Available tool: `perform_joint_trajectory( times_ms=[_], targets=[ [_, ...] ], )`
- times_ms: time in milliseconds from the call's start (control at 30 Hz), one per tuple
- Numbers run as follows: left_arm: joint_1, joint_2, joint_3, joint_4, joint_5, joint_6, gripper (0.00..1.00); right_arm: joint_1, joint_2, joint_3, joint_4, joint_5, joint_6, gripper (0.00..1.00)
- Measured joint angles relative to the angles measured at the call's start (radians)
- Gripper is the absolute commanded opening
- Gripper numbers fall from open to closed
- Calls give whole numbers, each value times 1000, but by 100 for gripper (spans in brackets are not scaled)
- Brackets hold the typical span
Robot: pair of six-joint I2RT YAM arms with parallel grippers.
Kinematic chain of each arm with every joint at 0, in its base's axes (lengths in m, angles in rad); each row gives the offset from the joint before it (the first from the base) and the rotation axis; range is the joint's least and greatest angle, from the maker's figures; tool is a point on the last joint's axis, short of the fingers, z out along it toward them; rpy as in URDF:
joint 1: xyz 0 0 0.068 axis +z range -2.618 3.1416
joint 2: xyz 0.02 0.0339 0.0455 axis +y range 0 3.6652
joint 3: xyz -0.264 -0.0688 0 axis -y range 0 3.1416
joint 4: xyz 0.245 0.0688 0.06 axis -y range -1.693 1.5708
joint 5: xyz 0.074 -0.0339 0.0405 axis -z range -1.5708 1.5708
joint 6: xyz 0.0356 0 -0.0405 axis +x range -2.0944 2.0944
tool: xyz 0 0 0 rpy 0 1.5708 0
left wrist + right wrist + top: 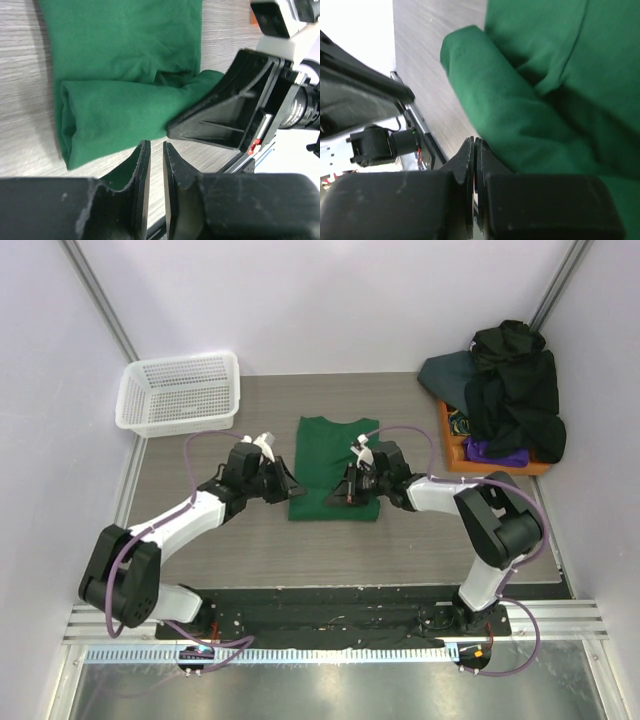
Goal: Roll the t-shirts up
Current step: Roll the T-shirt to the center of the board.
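Note:
A dark green t-shirt [335,445] lies flat in the middle of the table, its near end turned up into a thick roll [335,506]. My left gripper [291,488] hovers at the roll's left end. In the left wrist view its jaws [156,148] stand a narrow slit apart with only table between them, the roll [120,115] just beyond. My right gripper [342,496] rests at the roll's near right side. The right wrist view shows it [474,143] shut with no cloth pinched, the green roll [510,115] lying against its right finger.
More t-shirts, black, slate and purple, are heaped [510,390] on an orange tray [497,466] at the back right. A white mesh basket [180,390] stands at the back left. The two grippers are close together over the shirt's near edge.

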Motion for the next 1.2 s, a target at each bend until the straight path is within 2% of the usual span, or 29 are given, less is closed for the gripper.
perform_joint_trajectory(
  times_ms=[233,500,733,1033,1200],
  targets=[
    [0,127,6,80,28,-16,19,-35,139,53,77,-29,26,1],
    [0,275,55,177,57,-37,19,-48,190,79,122,-58,50,1],
    [0,309,75,203,57,-42,19,-58,163,81,76,-55,31,1],
    [-2,280,60,224,58,-42,19,-84,-27,44,-13,-38,-25,1],
    [-2,277,59,227,57,-43,19,-111,-4,29,0,-50,-26,1]
  ],
)
